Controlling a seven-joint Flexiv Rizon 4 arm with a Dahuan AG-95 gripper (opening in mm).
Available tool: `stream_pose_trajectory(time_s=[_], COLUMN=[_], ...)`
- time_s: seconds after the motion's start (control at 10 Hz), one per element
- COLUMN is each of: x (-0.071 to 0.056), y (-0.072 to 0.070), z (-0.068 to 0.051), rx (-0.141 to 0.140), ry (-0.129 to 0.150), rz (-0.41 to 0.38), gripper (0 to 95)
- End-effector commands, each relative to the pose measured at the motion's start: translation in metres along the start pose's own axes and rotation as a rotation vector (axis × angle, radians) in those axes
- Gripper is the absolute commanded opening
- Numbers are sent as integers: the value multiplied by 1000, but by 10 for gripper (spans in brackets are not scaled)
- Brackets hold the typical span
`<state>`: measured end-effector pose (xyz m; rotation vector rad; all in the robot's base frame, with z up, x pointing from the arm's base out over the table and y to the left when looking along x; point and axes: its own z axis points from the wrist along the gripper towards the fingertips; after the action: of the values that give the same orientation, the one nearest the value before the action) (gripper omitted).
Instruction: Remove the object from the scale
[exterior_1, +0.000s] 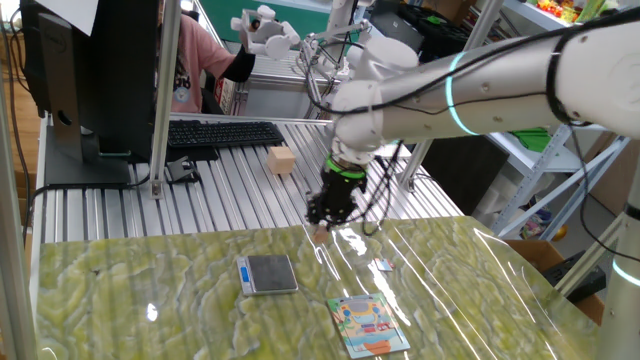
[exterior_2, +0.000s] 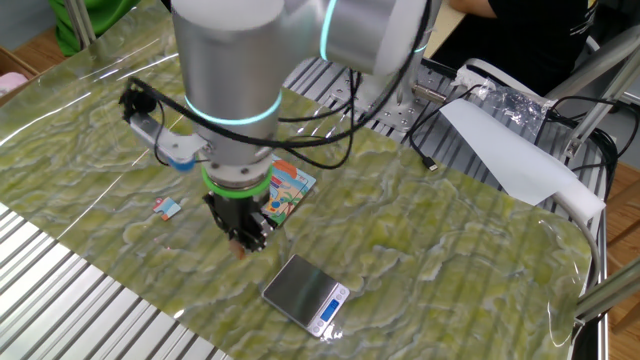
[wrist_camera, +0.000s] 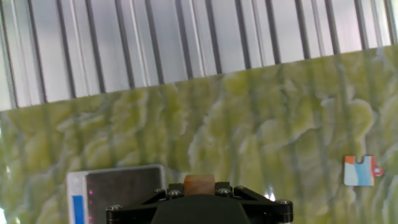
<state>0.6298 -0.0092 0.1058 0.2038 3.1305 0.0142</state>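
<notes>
**Cube off the scale, held up near the bench's slatted edge**

The end effector (exterior_1: 322, 228) grips the cube (wrist_camera: 198, 185) between its fingers, well above the green mat, so it isn't yet ready to set down. The scale (exterior_1: 269, 273) lies bare, beside it toward the bench's middle. The card (exterior_1: 369, 325) is further off.

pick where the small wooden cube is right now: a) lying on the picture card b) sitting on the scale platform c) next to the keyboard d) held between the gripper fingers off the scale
d: the small wooden cube sits pinched in the gripper, beside the scale, whose platform is bare.
</notes>
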Motion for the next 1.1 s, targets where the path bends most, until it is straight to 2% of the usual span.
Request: stream_pose_trajectory(time_s=[0.1, 0.3, 0.6, 0.8, 1.1], x=[-2, 6, 17, 22, 20], y=[-16, -33, -43, -45, -51], z=[0, 8, 26, 32, 43], rx=[-6, -6, -6, -6, -5], ry=[6, 5, -1, -1, -1], rz=[-16, -14, -16, -16, -25], gripper=[0, 0, 0, 0, 0])
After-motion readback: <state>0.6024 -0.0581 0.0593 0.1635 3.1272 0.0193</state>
